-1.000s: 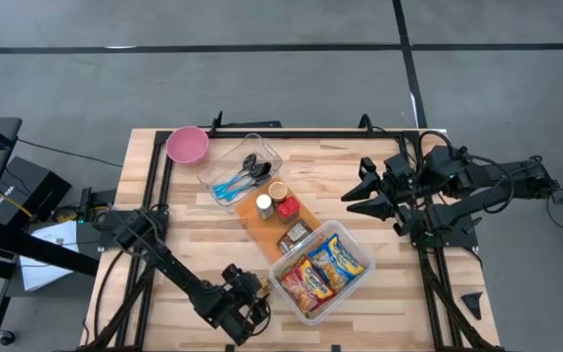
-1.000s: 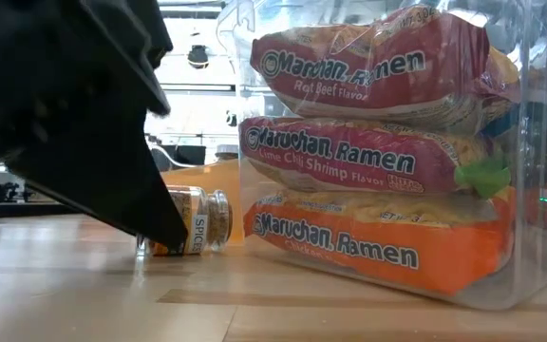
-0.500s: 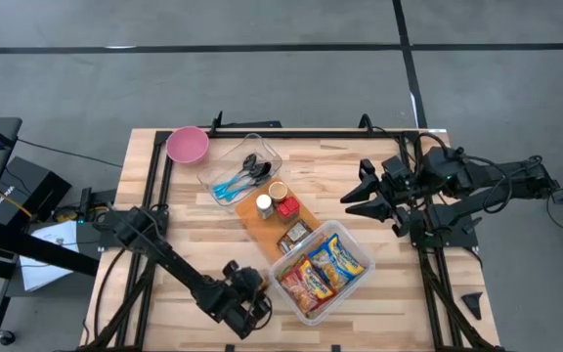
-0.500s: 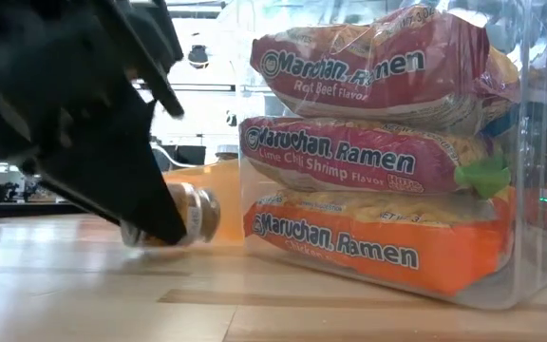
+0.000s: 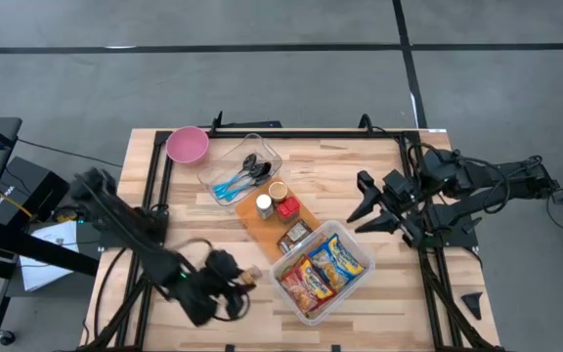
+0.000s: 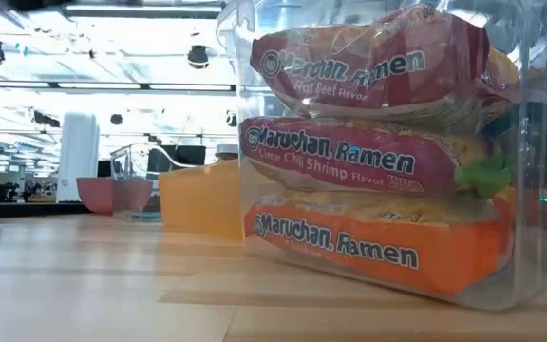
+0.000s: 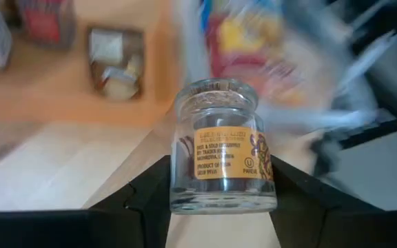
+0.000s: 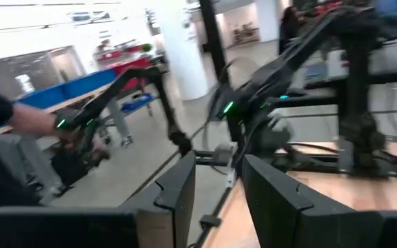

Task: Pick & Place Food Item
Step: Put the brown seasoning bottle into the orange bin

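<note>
Lifted off the table, left gripper (image 7: 219, 180) clamps spice jar (image 7: 220, 148).

High view: overhead, tilted down on the whole table (image 5: 360, 161).
Low view: tabletop level, close against the clear ramen bin (image 6: 387, 161), facing the room behind.
Left wrist view: close over the spice jar (image 7: 220, 148), facing the orange board (image 7: 81, 89) and bin, both shared with high and low views.
Right wrist view: faces off-table into the room.
</note>
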Robot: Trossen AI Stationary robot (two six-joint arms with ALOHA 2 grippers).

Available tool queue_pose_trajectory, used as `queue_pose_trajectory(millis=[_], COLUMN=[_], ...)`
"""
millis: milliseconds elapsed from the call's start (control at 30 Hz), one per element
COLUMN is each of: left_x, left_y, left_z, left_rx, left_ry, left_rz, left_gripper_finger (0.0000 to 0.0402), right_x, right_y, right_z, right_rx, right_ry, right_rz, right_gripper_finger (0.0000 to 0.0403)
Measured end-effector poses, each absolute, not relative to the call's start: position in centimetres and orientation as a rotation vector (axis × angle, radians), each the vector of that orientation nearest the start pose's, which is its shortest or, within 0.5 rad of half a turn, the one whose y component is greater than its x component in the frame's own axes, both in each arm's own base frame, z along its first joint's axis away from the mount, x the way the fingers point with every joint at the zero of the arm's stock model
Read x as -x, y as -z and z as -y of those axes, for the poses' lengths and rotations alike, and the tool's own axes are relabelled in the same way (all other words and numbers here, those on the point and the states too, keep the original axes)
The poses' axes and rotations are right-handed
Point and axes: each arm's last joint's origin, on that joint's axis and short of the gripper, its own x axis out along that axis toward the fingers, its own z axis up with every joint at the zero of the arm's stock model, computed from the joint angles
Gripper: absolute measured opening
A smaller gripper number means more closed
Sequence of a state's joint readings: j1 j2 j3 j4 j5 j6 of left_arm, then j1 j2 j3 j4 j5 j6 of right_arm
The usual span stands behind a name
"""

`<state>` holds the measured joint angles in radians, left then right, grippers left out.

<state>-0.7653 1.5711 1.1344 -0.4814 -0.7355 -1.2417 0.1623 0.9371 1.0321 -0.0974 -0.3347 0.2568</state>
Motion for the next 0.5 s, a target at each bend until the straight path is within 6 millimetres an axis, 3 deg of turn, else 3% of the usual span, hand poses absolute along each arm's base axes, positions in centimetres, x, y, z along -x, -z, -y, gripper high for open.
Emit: queue_pose_trajectory(millis=[233, 367, 500], left_x=[-22.0, -22.7, -24.5], left_y=[-30.9, -33.2, -34.3], left_z=[17.2, 15.0, 13.2], left_rx=[0.675, 0.682, 0.683], left_ry=[-0.23, -0.184, -0.093], left_rz=[-0.328, -0.16, -0.088], left_gripper_finger=[0.0183, 0.0183, 0.0183], right_x=[-19.5, -20.9, -23.0], right_y=[-40.1, -39.6, -39.0], right_z=[-4.6, -5.6, -6.5], right_rx=[-0.244, -0.242, -0.241], right_ry=[-0.576, -0.61, -0.63], right_rz=[-0.049, -0.041, -0.033], right_gripper_finger=[0.0118, 0.0126, 0.0162])
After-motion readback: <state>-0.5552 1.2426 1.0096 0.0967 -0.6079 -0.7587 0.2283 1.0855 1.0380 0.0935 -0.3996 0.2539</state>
